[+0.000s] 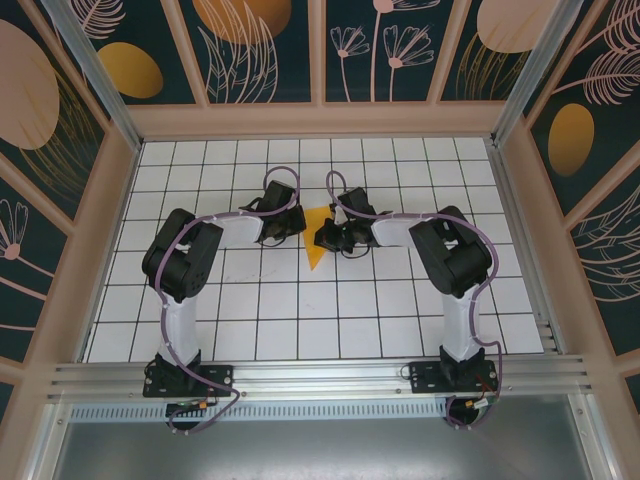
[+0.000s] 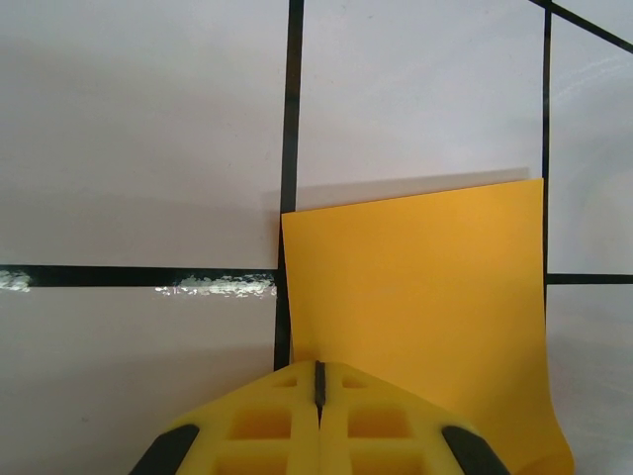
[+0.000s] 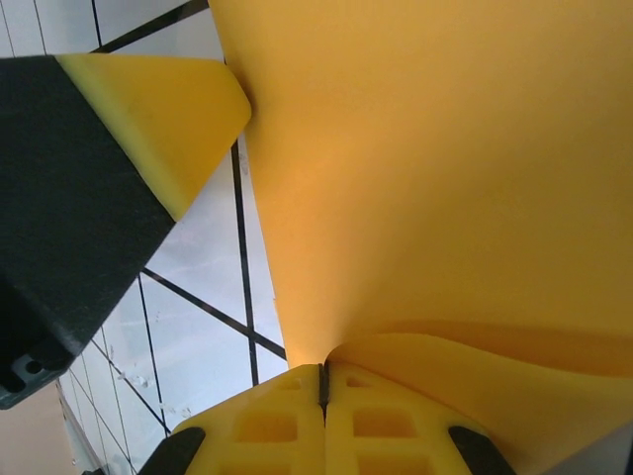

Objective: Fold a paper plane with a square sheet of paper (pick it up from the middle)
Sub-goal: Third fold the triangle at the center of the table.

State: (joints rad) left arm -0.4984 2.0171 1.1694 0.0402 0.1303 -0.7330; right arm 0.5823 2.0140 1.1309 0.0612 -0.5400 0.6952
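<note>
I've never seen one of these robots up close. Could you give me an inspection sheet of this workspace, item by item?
Surface: white tabletop with black grid lines, flat.
Job's things: orange-yellow paper wedge between the two grippers, its point toward the arm bases.
Clutter: nothing seen.
Grippers: left gripper shut, its tips at the paper's edge; a pinch cannot be confirmed. Right gripper shut on the paper, which bends away from its yellow fingertips.
Cables: purple cables run along both black arms.
Surroundings: dark teal wall panels painted with orange ovals and flowers; aluminium rail at the near edge.
</note>
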